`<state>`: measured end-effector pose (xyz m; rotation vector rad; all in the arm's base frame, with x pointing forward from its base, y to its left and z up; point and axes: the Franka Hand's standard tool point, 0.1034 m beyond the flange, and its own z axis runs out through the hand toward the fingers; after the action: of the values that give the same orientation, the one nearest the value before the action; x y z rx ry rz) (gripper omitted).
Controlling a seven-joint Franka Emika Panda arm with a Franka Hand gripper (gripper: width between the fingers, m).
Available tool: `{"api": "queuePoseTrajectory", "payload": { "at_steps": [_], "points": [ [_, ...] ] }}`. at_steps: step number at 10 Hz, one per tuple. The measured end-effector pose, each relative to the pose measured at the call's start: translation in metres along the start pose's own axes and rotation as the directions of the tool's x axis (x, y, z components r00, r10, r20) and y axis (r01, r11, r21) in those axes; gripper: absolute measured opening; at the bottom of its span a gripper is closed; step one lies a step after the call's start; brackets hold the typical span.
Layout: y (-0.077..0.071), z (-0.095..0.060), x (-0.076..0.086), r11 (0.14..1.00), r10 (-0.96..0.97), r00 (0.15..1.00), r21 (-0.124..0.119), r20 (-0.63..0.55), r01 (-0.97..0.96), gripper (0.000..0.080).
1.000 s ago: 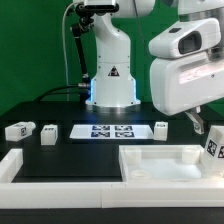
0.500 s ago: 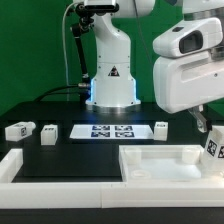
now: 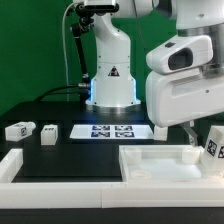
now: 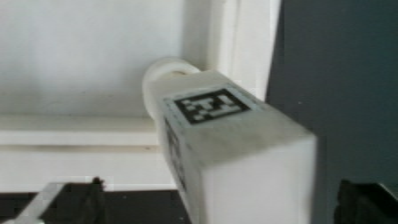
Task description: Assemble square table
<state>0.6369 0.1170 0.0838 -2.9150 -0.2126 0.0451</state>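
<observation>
Dark tabletop carries the square top; a tagged leg leans at its four-o'clock corner, likely for seating there. The end effector straddles the leg, but its grip is unclear.

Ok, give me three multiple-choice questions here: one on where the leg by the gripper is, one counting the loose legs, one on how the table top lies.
1. Where is the tagged leg of the wrist view?
A on top of the arm's base
B between the fingertips of the gripper, by the rim of the square top
C inside the L-shaped wall piece

2. How many legs lie on the exterior view's left of the marker board?
A none
B two
C four

3. How does the square top lie?
A rim up
B rim down
C on edge

Answers: 1 B, as a fingertip shows on either side of it, next to the rim. 2 B, the outer leg and the inner leg. 3 A, since the raised rim surrounds a hollow that faces up.
</observation>
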Motion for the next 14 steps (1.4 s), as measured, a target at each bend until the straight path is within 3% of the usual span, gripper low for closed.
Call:
{"api": "queuePoseTrajectory", "payload": {
  "at_steps": [2, 4, 5, 9, 11, 14],
  "points": [
    [0.0, 0.001, 0.001, 1.0, 0.0, 1.0, -0.002, -0.009, 0.0, 0.0649],
    [0.0, 0.001, 0.001, 1.0, 0.0, 1.0, -0.002, -0.009, 0.0, 0.0384],
    [0.003, 0.001, 0.0, 1.0, 0.0, 1.0, -0.007, -0.008, 0.0, 0.0299],
    [0.005, 0.001, 0.0, 0.999, 0.031, 0.999, -0.006, -0.009, -0.031, 0.0298],
    [0.007, 0.001, 0.0, 0.965, 0.262, 0.965, 0.004, -0.023, -0.262, 0.0298],
    [0.013, 0.0, 0.001, 0.808, 0.588, 0.809, 0.063, -0.005, -0.586, 0.0298]
  ]
}}
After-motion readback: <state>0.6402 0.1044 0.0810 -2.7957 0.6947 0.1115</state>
